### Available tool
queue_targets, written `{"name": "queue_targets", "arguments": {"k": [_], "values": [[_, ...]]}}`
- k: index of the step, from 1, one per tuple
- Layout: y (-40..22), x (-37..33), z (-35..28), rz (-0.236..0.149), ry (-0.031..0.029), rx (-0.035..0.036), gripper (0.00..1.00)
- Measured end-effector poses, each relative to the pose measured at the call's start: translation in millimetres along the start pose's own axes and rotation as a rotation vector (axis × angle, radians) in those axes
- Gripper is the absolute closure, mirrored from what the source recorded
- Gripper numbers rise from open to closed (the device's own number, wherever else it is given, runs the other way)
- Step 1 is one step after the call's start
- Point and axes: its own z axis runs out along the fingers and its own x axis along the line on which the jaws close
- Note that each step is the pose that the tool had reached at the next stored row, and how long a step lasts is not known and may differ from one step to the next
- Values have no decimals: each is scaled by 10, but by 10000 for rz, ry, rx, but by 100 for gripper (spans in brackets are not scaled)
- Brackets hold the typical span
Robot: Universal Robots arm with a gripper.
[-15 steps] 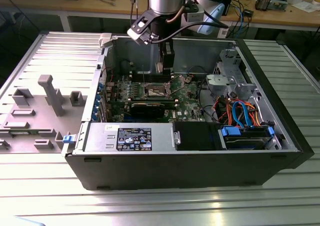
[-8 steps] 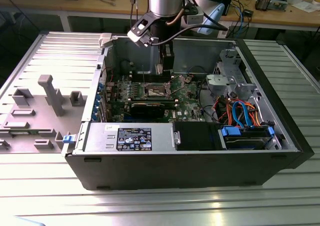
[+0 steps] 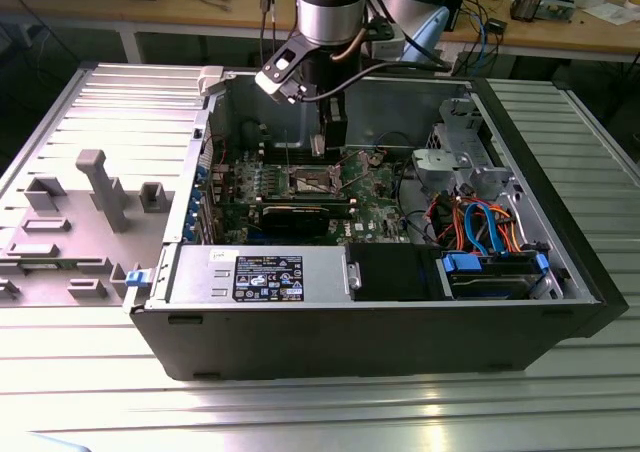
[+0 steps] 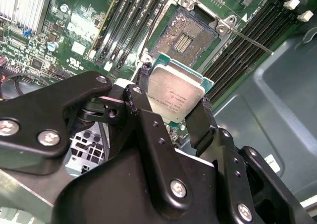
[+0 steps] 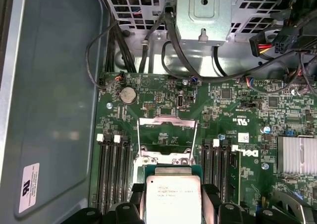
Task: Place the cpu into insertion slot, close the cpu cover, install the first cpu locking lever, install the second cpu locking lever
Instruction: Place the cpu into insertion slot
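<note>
1. At the exterior view's left, grey fixture blocks are seen standing on the ribbed metal table, just beside the open computer case.
2. Along the near wall of the case the labelled power supply is found. Beyond it the long black graphics card is seated on the green motherboard.
3. Over the middle of the board the gripper is hung from the arm, and it is loaded: the cpu is clamped between two black fingers. The jaws are closed only to the chip's width, and opposite edges of the chip are gripped. Its silvery top face is turned to both wrist views.
4. The cpu is held clear of the board, near the insertion slot but apart from it. The slot is laid open, and its dark field of contacts is left bare, with nothing seated in it yet.
5. In the first wrist view the cpu cover is seen swung up on its hinge just past the held chip. Green board is seen through its square window.
6. A thin locking lever is seen running out from a corner of the slot's metal frame. It is laid across the black memory slots by which the slot is flanked on two sides.
7. Towards the exterior view's right, orange and blue cables are bundled inside the case. A blue-fronted drive bay is set against the near wall.
</note>
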Motion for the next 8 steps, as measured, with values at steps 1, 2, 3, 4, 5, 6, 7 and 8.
{"name": "queue_targets", "arguments": {"k": [1, 2, 3, 4, 5, 6, 7, 8], "values": [[0, 0, 2, 1, 2, -1, 45], [0, 0, 2, 0, 3, -1, 45], [0, 0, 2, 1, 2, -1, 45], [0, 0, 2, 1, 2, -1, 45], [0, 0, 3, 1, 3, -1, 45], [0, 0, 3, 1, 3, -2, 45], [0, 0, 3, 1, 2, -1, 45], [0, 0, 3, 0, 3, -1, 45]]}}
